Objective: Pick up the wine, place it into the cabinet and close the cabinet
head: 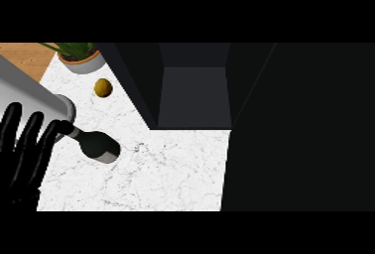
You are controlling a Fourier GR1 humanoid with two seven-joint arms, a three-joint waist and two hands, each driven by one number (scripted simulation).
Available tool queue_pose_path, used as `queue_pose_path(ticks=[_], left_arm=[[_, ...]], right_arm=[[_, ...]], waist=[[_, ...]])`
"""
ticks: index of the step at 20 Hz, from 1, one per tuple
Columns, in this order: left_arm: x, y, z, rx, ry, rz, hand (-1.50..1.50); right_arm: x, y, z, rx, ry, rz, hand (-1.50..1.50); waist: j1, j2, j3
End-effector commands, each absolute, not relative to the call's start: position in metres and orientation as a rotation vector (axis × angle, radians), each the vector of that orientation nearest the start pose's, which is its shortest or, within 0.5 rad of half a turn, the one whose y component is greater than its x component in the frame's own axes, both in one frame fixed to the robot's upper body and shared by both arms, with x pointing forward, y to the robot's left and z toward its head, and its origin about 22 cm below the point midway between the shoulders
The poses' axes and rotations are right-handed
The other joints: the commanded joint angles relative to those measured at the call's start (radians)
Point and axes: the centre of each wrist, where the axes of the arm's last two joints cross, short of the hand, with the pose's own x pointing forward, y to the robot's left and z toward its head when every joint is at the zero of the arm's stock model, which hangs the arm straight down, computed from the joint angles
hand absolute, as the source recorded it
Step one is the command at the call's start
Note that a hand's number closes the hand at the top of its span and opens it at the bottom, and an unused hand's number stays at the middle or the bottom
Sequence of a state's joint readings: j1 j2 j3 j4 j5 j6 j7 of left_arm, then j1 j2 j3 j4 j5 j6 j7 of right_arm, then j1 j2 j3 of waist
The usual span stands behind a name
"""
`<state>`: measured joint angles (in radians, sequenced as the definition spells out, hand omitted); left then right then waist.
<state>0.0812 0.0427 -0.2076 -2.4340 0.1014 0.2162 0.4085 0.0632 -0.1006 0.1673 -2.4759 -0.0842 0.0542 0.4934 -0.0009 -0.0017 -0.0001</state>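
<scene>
My left hand (26, 149) sits at view's left edge, fingers straight & spread wide, holding nothing. Wine bottle (97, 144), dark w/ grey base, stands upright on the marble counter (168, 173), neck touching my fingertips. Beyond: lemon (102, 87), potted plant (81, 57). Open dark cabinet (194, 94) to the right.

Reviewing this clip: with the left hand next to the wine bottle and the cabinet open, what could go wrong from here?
1. The left hand has straight fingers beside the wine bottle, not curled round it; a nudge might tip the bottle.
2. The cabinet opening looks narrow, so the bottle may clip its side walls going in.
3. A carry toward the cabinet could brush the lemon or potted plant.
</scene>
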Motion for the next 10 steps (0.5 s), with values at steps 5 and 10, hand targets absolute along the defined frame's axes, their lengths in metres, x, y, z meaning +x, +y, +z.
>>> queue_pose_path(ticks=[5,10], left_arm=[[0.151,0.238,0.166,-0.149,-1.898,0.179,-1.50],[0.150,0.252,0.172,-0.103,-1.886,0.193,-1.50]], right_arm=[[0.126,-0.217,0.208,0.170,-1.965,0.225,-1.50],[0.126,-0.207,0.206,0.176,-1.931,0.214,-1.50]], waist=[[0.001,0.001,-0.001],[0.002,0.000,0.000]])
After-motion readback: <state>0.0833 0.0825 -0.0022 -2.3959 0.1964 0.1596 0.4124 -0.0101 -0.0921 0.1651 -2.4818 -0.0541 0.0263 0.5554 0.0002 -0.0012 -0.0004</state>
